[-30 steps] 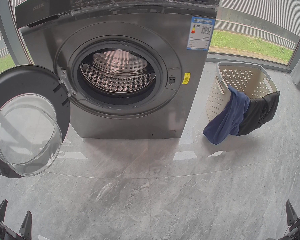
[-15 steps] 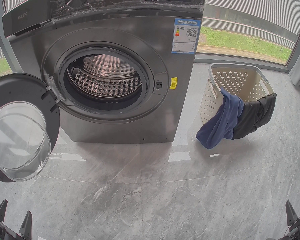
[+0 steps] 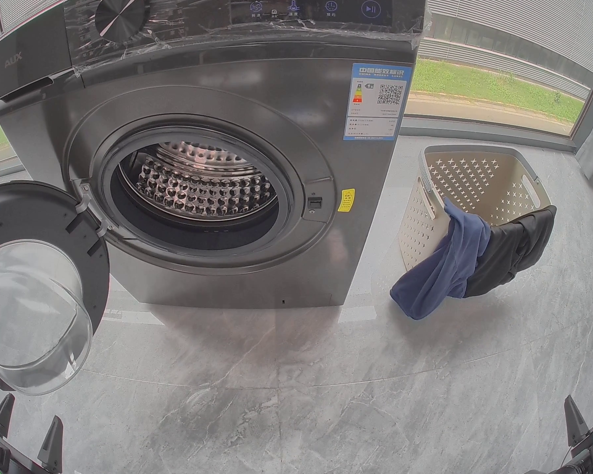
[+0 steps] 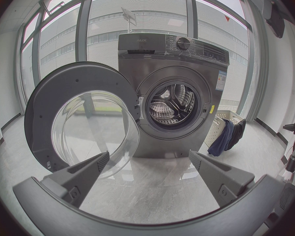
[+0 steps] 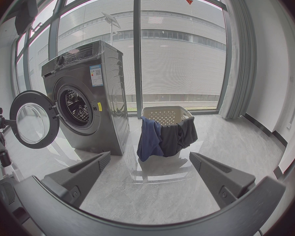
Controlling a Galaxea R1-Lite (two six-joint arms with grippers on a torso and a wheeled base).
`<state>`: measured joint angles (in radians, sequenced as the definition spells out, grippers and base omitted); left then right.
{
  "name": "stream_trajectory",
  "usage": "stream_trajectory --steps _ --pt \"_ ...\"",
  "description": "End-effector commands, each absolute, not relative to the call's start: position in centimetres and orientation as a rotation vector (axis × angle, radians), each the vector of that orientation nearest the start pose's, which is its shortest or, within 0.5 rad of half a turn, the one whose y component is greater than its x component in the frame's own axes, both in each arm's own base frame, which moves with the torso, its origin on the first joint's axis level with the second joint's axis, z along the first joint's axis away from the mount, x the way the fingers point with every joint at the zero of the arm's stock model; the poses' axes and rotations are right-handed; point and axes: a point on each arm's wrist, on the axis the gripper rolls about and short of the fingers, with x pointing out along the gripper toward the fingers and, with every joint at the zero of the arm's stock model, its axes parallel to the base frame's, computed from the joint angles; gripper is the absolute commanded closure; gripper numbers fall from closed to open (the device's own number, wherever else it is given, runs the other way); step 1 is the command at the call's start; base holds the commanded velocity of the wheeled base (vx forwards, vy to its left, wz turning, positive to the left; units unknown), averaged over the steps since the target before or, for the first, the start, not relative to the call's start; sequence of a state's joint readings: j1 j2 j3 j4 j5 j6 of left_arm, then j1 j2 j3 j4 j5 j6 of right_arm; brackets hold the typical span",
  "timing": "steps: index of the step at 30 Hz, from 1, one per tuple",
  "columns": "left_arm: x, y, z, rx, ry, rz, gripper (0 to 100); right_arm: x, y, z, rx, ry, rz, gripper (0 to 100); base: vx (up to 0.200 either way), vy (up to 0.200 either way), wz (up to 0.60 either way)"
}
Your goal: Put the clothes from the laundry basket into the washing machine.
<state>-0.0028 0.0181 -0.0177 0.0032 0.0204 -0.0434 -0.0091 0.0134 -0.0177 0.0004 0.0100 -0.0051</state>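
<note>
A: Where are the clothes lying?
B: A soft blue cloth garment (image 3: 445, 264) and a limp black cloth garment (image 3: 514, 248) are draping over the rim of the cream perforated plastic laundry basket (image 3: 474, 147), at two o'clock. They look light and floppy, so pinching a bunched fold should suit.
A: Claws?
B: The left claw (image 4: 148, 154) and right claw (image 5: 149, 154) are hanging spread, empty.

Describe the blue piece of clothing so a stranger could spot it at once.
Find the big grey washing machine; on the floor to its right, seen from the robot, stands a pale laundry basket. Two garments hang over its near rim: the blue garment is the one nearer the machine and hangs lower than the black garment beside it.
</note>
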Motion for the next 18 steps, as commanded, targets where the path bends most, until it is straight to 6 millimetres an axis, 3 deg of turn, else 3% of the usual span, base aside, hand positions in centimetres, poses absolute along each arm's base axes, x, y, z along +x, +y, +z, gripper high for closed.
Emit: stream_trajectory --steps 1,13,18 --pt "-2.28 0.06 7.61 -0.044 0.003 0.018 0 -2.15 0.04 7.59 -0.004 0.017 0.002 0 0.000 0.000 0.00" --pt "-2.28 0.06 7.61 -0.044 0.003 0.018 0 -2.15 0.04 7.59 -0.006 0.017 0.002 0 0.000 -0.200 0.00" --pt "-2.28 0.06 7.61 -0.044 0.003 0.018 0 -2.14 0.04 7.59 -0.004 0.018 0.002 0 0.000 0.000 0.00"
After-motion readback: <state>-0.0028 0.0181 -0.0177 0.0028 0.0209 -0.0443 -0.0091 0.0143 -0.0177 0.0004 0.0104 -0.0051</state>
